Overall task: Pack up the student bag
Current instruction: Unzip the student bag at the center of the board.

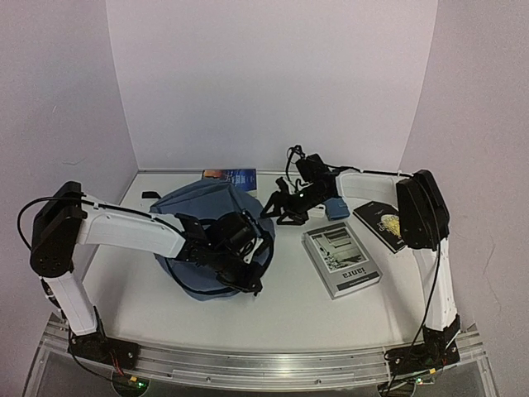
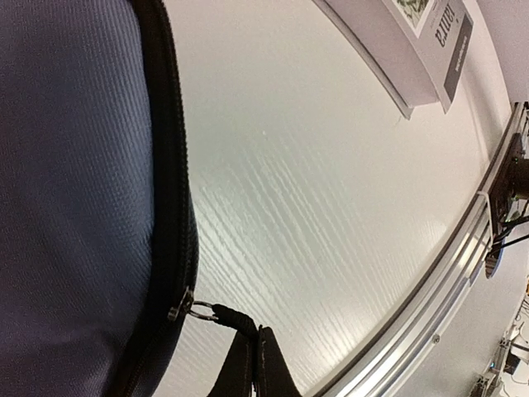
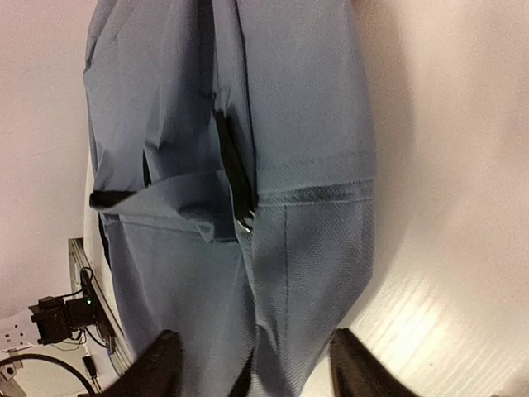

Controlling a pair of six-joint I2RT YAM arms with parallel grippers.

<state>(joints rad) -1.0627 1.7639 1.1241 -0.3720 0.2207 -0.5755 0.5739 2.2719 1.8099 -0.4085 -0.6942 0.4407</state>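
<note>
We are pinching our left hand [image 2: 258, 357] closed on the black zipper pull [image 2: 228, 318] of the student bag [image 1: 202, 217], which is lying on the table [image 1: 289, 306] directly beneath that hand. We are holding our right hand [image 3: 258, 368] wide open, gripping nothing, with the bag's blue fabric spreading just below and ahead of it.

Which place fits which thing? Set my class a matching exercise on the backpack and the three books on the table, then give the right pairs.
Things:
1. backpack
2. blue book
3. grey book
4. black book

Places:
A. farthest right, beside the right arm
B. left of centre, beneath the left arm
C. at the back, behind the backpack
D. between the backpack and the black book

Pairs: 1-B, 2-C, 3-D, 4-A
</note>
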